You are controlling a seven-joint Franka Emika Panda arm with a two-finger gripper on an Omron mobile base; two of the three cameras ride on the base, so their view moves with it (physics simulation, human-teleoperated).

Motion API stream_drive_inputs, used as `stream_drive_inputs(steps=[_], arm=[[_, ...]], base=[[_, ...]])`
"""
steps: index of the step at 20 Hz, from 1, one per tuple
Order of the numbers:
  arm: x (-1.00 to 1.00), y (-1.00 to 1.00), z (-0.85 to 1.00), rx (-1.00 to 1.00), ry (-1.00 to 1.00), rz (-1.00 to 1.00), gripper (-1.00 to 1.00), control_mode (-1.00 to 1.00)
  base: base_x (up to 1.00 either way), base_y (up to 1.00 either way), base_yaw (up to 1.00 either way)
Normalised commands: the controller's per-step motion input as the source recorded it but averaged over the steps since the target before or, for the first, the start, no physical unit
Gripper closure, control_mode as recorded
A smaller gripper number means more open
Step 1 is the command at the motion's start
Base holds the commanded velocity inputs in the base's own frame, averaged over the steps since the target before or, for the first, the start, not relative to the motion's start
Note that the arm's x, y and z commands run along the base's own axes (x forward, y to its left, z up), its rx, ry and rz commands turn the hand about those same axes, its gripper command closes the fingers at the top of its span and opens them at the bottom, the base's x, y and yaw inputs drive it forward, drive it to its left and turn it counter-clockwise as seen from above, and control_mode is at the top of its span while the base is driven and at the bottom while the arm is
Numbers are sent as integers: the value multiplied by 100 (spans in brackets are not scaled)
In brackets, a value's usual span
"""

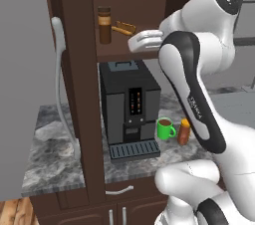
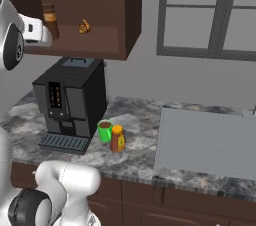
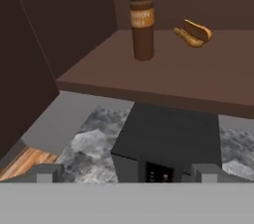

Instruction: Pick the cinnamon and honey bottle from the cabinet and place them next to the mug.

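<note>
Gripper (image 3: 127, 172) spread wide, holding nothing, hanging just outside the open shelf of the cabinet (image 1: 74, 94), above the black coffee machine (image 1: 128, 107). Cinnamon (image 3: 142, 24) upright on the shelf ahead of the fingers, apart from them, small tan-golden piece (image 3: 192, 33) lying near it to one side. Down on the marble counter (image 2: 135, 157): honey bottle (image 2: 117, 138) standing just beside the green mug (image 2: 105, 131), right by the coffee machine's drip tray.
</note>
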Motion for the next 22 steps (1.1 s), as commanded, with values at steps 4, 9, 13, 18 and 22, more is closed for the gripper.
stream_drive_inputs(steps=[4,9,13,18,22], arm=[[44,28,18,1,0,-1,-100,-100],[61,30,7,0,0,0,-100,-100],[68,8,0,0,0,-1,-100,-100],[65,0,-1,0,0,-1,-100,-100],[61,1,-1,0,0,0,-100,-100]], base=[[0,0,0],[0,0,0],[0,0,0],[0,0,0],[0,0,0]])
